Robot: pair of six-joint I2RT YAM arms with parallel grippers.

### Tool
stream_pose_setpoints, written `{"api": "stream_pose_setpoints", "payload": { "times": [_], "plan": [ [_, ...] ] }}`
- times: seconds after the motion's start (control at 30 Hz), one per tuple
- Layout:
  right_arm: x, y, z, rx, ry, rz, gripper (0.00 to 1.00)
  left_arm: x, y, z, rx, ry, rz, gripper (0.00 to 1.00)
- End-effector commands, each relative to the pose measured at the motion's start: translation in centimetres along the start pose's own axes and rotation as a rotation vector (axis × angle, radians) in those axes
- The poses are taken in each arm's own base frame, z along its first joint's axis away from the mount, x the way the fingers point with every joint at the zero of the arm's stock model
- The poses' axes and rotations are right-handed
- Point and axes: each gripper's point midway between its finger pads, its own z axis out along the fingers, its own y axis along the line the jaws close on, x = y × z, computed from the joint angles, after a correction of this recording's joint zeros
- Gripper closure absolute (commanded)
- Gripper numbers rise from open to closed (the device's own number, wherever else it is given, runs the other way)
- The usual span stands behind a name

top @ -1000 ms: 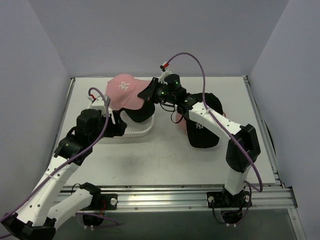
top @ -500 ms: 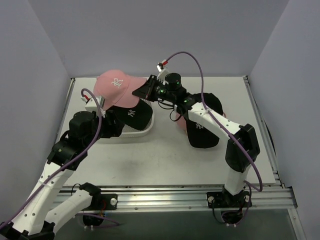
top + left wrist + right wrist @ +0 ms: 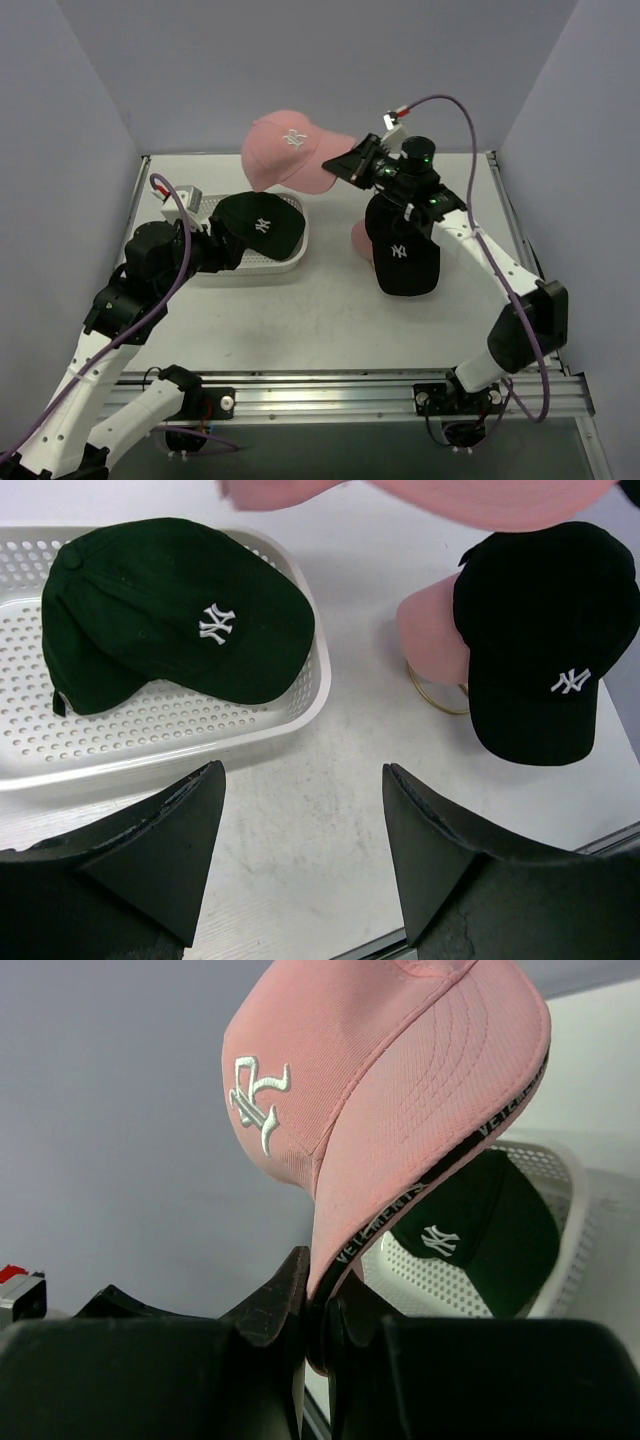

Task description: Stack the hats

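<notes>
overhead, right gripper [image 3: 345, 165] pinches a pink "vetements" cap [image 3: 290, 148] by its brim; left gripper [image 3: 300, 860] gapes empty; two dark "ny" caps [image 3: 170, 610] [image 3: 545, 650].

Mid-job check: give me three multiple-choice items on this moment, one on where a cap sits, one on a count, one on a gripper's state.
1. Where is the dark cap nearest the left gripper?
A) in the basket
B) on the bare table
C) on the wall

2. How many caps show?
A) two
B) six
C) four

3. The right gripper is:
A) open
B) shut on the brim of the pink cap
C) shut on the basket

Answers:
1 A: the left wrist view shows it lying on the perforated floor.
2 C: the held one, the one in the basket, and a black cap over a second pink cap.
3 B: the right wrist view shows the fingers clamped on the brim, with the cap in the air.
</notes>
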Motion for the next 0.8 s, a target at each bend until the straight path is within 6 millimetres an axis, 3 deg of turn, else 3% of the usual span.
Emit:
{"api": "stream_pose_setpoints", "payload": {
  "times": [0.0, 0.2, 0.23, 0.4, 0.43, 0.5, 0.77],
  "plan": [
    [-2.3, 4.3, -4.8, -0.132, -0.068, -0.075, 1.0, -0.7, -0.9, 0.5, 0.044, -0.021, -0.02, 0.27],
    [-3.5, 4.2, -10.4, -0.115, -0.109, -0.111, 1.0, -0.4, -1.7, 1.4, 0.076, 0.008, -0.025, 0.27],
    [-3.5, 4.9, -11.5, -0.131, -0.112, -0.126, 1.0, -0.3, -1.7, 1.5, 0.078, 0.011, -0.028, 0.27],
    [-4.7, 3.2, -15.2, -0.106, -0.155, -0.112, 1.0, 0.1, -1.9, 2.1, 0.093, 0.023, -0.032, 0.27],
    [-4.3, 2.7, -15.9, -0.104, -0.158, -0.098, 1.0, 0.3, -1.9, 2.3, 0.093, 0.031, -0.032, 0.27],
    [-4.2, 3.0, -17.0, -0.144, -0.169, -0.087, 1.0, 0.4, -2.1, 2.5, 0.101, 0.035, -0.032, 0.27],
    [-3.1, -0.2, -20.8, -0.11, -0.21, -0.033, 1.0, 1.1, -2.8, 3.8, 0.141, 0.08, -0.02, 0.27]
  ]
}}
